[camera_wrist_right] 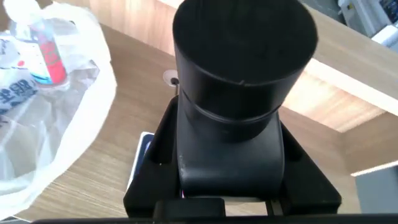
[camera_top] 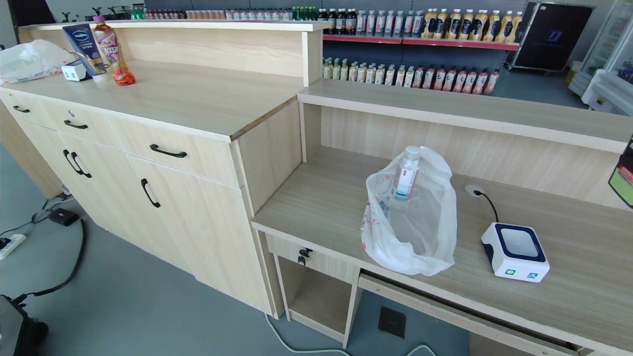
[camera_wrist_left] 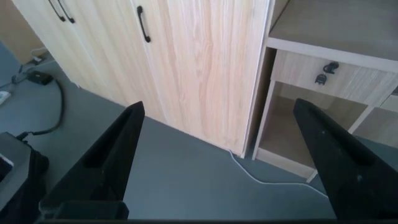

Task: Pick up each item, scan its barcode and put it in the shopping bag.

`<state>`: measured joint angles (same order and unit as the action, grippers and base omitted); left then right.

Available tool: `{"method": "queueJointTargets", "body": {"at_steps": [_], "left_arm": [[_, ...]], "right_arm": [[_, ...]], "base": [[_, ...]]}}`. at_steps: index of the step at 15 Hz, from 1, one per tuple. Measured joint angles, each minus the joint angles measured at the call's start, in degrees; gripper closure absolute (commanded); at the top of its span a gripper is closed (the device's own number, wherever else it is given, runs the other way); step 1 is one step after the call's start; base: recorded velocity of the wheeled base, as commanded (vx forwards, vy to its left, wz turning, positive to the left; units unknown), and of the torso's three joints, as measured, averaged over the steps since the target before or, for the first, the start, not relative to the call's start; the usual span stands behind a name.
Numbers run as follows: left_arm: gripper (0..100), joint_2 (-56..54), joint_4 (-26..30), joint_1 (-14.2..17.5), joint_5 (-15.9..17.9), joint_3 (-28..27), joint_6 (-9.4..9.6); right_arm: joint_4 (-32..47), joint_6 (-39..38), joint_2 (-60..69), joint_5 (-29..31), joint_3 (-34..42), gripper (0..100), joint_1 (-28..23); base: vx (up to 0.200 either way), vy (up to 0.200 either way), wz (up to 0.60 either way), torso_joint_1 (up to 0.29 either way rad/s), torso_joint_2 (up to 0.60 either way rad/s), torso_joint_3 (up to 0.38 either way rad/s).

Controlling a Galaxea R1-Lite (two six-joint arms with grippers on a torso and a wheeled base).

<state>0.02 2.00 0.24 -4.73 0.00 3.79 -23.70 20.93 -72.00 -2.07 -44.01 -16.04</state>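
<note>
A shop checkout: shelves of drinks bottles [camera_top: 420, 22] run along the back wall, a tall wooden counter [camera_top: 198, 99] stands to the left and a lower desk [camera_top: 321, 198] to the right. In the head view a white plastic shopping bag [camera_top: 410, 222] stands open on the desk with a clear water bottle [camera_top: 407, 173] upright inside it. Just beside it, toward the robot's right, sits the white barcode scanner [camera_top: 515, 251], its cable running to a hole in the desktop. On the tall counter, well apart from the bag, a tea bottle [camera_top: 113, 52] and a blue carton [camera_top: 84, 47] wait to be handled. A dark label at the right edge looks like part of the black canister [camera_top: 625, 173]. In the left wrist view the left gripper [camera_wrist_left: 217, 107] hangs low over the floor facing the cabinet doors, fingers spread wide and empty. In the right wrist view the right gripper [camera_wrist_right: 230, 143] appears clasped around the canister, with the scanner's white corner showing just beneath it and the bag off to one side. The risk I see is a missed scan: the canister is flat-sided, so its barcode may face away from the scanner window. The bag's limp rim could also fold in and block the drop.
</note>
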Motion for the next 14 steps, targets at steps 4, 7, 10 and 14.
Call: {"method": "queueJointTargets", "body": {"at_steps": [4,7,10,14], "left_arm": [[0,0.0,0.0,0.0,0.0,0.0,0.0],[0,0.0,0.0,-0.09,0.0,0.0,-0.02],[0,0.0,0.0,-0.02,0.0,0.0,0.0],[0,0.0,0.0,0.0,0.0,0.0,0.0]], "right_arm": [[0.13,-1.1,-1.57,2.62,1.62,100,6.42],[-0.05,-0.85,-3.55,1.61,7.3,100,7.25],[-1.94,-0.99,-6.85,-1.73,11.52,100,7.31],[-9.76,-1.15,-12.53,-2.17,13.36,100,6.9]], "base": [[0.0,0.0,0.45,0.001,0.0,0.001],[0.0,0.0,0.0,0.0,0.0,0.0],[0.0,0.0,0.0,0.0,0.0,0.0],[0.0,0.0,0.0,0.0,0.0,0.0]]}}
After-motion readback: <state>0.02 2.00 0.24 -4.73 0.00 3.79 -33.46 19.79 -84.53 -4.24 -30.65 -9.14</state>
